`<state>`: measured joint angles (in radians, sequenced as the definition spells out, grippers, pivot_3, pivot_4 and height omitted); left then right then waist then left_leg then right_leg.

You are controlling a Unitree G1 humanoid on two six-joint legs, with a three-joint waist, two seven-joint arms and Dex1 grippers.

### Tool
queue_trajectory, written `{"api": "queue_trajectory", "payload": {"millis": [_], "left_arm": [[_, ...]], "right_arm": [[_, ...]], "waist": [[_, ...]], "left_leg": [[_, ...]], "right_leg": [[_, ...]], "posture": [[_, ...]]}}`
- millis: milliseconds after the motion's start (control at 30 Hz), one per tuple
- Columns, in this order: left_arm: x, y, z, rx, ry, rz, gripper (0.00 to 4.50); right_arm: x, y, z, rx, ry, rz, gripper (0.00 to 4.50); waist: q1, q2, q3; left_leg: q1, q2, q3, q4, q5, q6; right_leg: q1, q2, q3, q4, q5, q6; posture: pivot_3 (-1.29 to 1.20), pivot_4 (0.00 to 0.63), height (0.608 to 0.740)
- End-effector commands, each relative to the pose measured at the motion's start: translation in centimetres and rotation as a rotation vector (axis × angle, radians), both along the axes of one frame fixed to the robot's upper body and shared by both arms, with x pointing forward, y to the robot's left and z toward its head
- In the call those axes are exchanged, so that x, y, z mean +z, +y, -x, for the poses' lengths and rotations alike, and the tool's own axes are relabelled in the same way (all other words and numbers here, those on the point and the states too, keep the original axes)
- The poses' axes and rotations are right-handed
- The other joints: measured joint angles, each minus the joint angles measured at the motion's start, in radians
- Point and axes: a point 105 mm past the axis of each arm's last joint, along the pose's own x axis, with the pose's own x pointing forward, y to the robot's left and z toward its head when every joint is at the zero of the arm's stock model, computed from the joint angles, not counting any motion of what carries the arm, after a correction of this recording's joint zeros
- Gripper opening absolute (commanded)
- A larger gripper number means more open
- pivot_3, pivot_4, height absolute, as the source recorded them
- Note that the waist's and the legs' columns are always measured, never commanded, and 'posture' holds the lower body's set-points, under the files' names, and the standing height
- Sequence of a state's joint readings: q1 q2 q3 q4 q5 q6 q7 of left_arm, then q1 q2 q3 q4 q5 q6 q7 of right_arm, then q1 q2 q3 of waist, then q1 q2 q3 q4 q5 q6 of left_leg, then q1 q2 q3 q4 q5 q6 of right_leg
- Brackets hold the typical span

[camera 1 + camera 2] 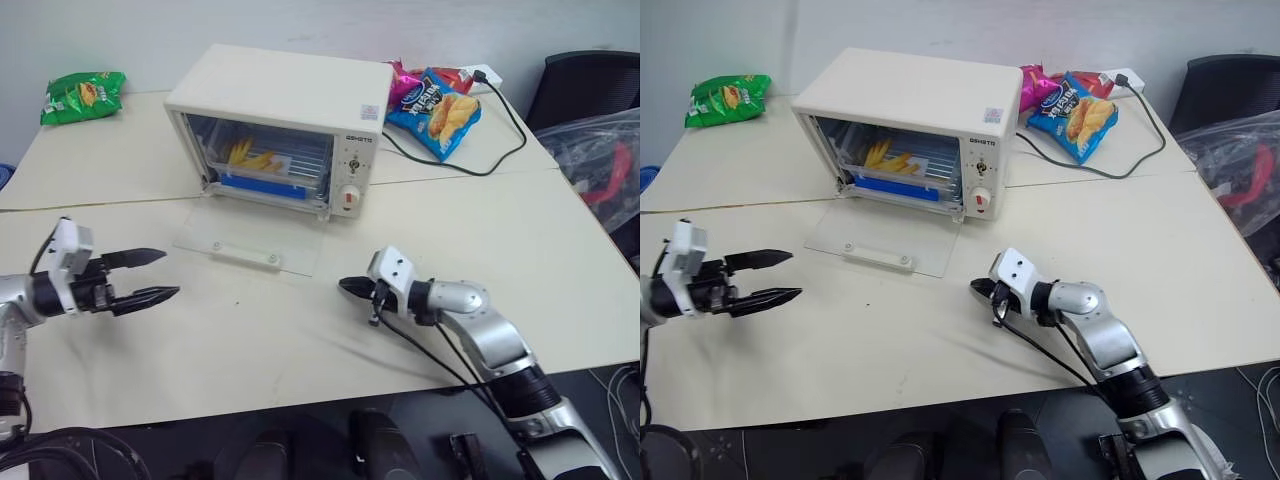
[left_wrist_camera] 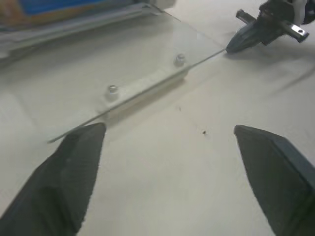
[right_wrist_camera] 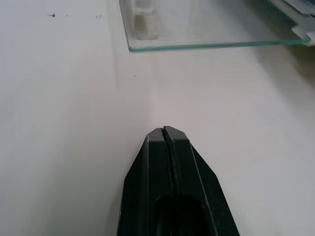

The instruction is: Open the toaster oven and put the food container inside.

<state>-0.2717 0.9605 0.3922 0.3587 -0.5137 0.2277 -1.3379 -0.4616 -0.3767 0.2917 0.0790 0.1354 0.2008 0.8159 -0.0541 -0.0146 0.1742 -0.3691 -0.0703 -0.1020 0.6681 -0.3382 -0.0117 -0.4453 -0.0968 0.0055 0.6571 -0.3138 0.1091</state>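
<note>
Food container [image 1: 258,163] inside toaster oven [image 1: 285,128] — door down; left tool [image 1: 150,275] spread, right tool [image 1: 345,287] clenched empty.

The toaster oven [image 1: 285,125] stands on the desk [image 1: 520,250], the food container [image 1: 262,165] inside it. Its door [image 1: 250,238] lies flat in front. Snack bags lie right [image 1: 437,110] and far left [image 1: 82,96] of the oven.

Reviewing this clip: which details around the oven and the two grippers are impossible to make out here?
- Clear plastic food container inside the cream-white toaster oven: head views show yellow food and a blue strip through wire rack bars; its lid and clips are unreadable.
- White bar handle under the lowered glass door: blurred in the left wrist view.
- Knob markings: too small.
- Open left gripper: arm cut by frame edge.
- Right gripper: shut, empty.
</note>
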Motion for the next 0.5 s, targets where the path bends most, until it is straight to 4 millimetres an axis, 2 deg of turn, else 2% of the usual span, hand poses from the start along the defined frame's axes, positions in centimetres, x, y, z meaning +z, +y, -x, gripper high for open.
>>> {"api": "queue_trajectory", "payload": {"millis": [33, 167, 267, 400, 467, 500], "left_arm": [[1.3, 0.8, 0.9, 0.039, -0.08, 0.043, 4.47], [1.8, 0.1, 1.8, 0.01, -0.156, 0.13, 4.47], [2.3, -0.2, 1.9, 0.045, -0.187, 0.18, 4.47], [3.7, -0.1, 1.2, 0.142, -0.23, 0.283, 4.47], [3.7, -0.3, 1.1, 0.154, -0.235, 0.283, 4.47], [3.5, -0.6, 1.2, 0.14, -0.235, 0.259, 4.47]], "right_arm": [[0.7, 2.0, -0.8, 0.02, -0.048, -0.089, 0.0], [2.2, 3.7, -1.7, 0.026, -0.065, -0.237, 0.0], [5.5, 4.0, -1.9, 0.036, -0.186, -0.409, 0.0], [10.2, 3.3, -1.0, 0.083, -0.231, -0.694, 0.0], [12.7, 2.5, -0.6, 0.101, -0.251, -0.81, 0.0], [14.7, 1.6, -0.2, 0.117, -0.265, -0.868, 0.0]], "waist": [[0.0, 0.0, 0.0], [0.0, 0.0, 0.0], [-0.002, 0.0, 0.0], [-0.002, 0.0, 0.0], [-0.003, 0.0, 0.0], [-0.003, 0.0, 0.0]], "left_leg": [[0.001, 0.0, 0.0, 0.0, 0.0, 0.0], [0.0, 0.0, 0.0, -0.001, 0.0, 0.0], [-0.001, 0.0, -0.001, 0.0, 0.0, 0.0], [0.0, 0.001, -0.001, 0.0, 0.0, 0.0], [0.0, 0.001, -0.001, 0.0, 0.0, 0.0], [0.0, 0.001, -0.001, 0.0, 0.0, 0.0]], "right_leg": [[0.0, 0.0, 0.0, 0.0, 0.0, 0.0], [0.0, 0.0, -0.001, 0.002, 0.0, 0.0], [0.001, 0.0, -0.001, 0.001, 0.0, 0.0], [0.001, 0.0, -0.001, 0.002, 0.0, 0.0], [0.001, 0.0, 0.0, 0.002, 0.0, 0.0], [0.001, 0.0, -0.001, 0.002, 0.0, 0.0]], "posture": [[0.0, 0.15, 0.74], [0.0, 0.15, 0.74], [0.0, 0.15, 0.74], [0.0, 0.15, 0.74], [0.0, 0.15, 0.74], [0.0, 0.15, 0.74]]}}
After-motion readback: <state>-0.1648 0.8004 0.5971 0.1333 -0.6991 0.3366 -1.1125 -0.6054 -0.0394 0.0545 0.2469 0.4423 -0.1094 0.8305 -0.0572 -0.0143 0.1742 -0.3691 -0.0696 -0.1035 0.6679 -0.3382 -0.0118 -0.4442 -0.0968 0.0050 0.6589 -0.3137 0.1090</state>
